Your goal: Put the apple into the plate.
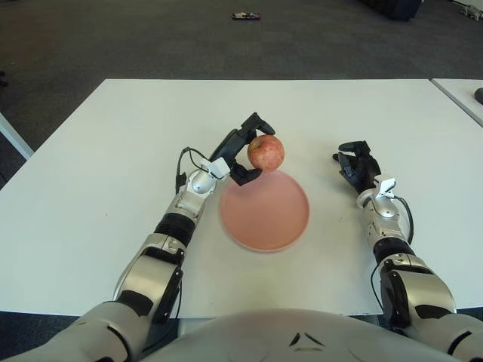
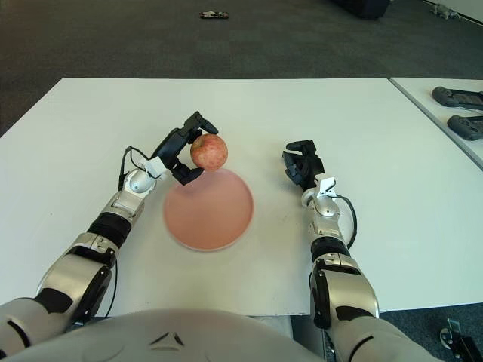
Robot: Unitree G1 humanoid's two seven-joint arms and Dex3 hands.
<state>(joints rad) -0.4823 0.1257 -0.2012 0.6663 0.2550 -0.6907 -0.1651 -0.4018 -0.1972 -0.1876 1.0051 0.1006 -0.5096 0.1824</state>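
On the left, the left hand [image 1: 245, 151] reaches in from its forearm, which runs diagonally up and to the right across the white table [image 1: 98, 151]. Its dark fingers [image 1: 255, 122] are closed around the apple [image 1: 266, 152]: one set curls over the top and far side, and another wraps beneath it from the near-left. The apple is carried in the air, clear of the table, and shows over the far edge of the plate [image 1: 265, 210].

The coming move turns on that offset. The plate's middle lies toward the robot from the apple, so the fruit probably needs to travel a little nearer and then down before it is let go. How high the apple sits above the plate is hard to judge from this downward angle; it may be fairly low already.

The apple is round with no real long axis, mottled red and pink with a paler patch on its near side. The plate is a flat pink disc with a shallow rim, and it holds nothing.

To the right of the plate, well apart from it, the right hand [image 1: 358, 166] shows idle, its fingers loosely bent and holding nothing. The left hand is far the nearer one to the plate
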